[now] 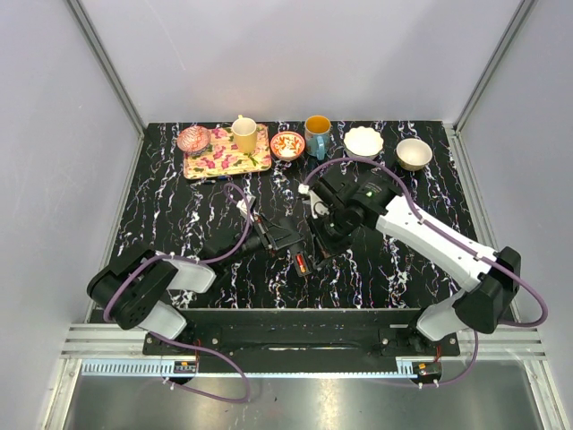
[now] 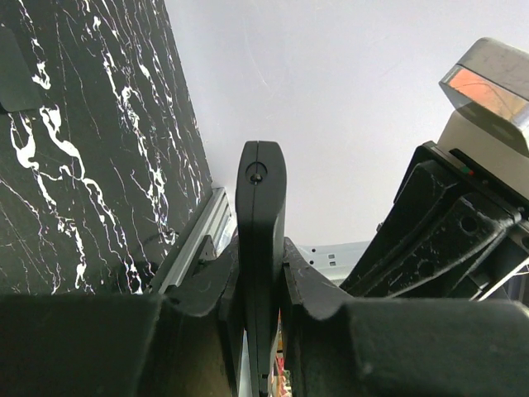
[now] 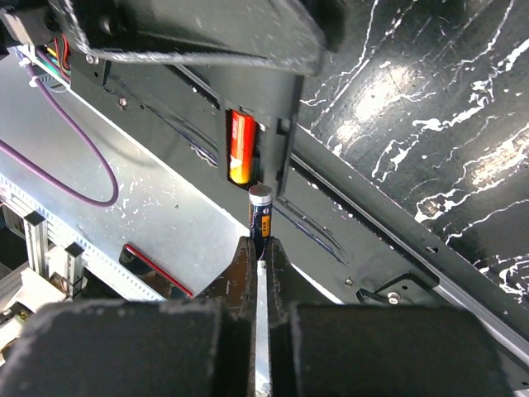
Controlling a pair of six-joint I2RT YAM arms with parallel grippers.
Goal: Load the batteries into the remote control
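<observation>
**A:** So, where is the slim, flat black plastic remote control [image 2: 260, 215]?

**B:** At the centre of the left wrist view, edge-on, clamped between the closed fingers of the left gripper [image 2: 260, 277]. In the top view it sits mid-frame, between the two arms, over the black white-veined marble table [image 1: 179, 215].

**A:** And the other claw?

**B:** The right gripper [image 3: 260, 248] is pinched shut on a small dark cylindrical battery with a silver cap [image 3: 259, 207], low-centre in its wrist view. The cap is just below the remote's open compartment, where an orange-red battery [image 3: 239, 147] lies seated.

**A:** Risks?

**B:** Alignment is the main one, I'd judge. The free slot looks narrow, right beside the seated cell. A tilted approach could jam the cap on the compartment edge or knock the seated cell loose. The pinch holds only the battery's lower end, so a push could make it pivot or slip. I cannot tell its polarity.
</observation>
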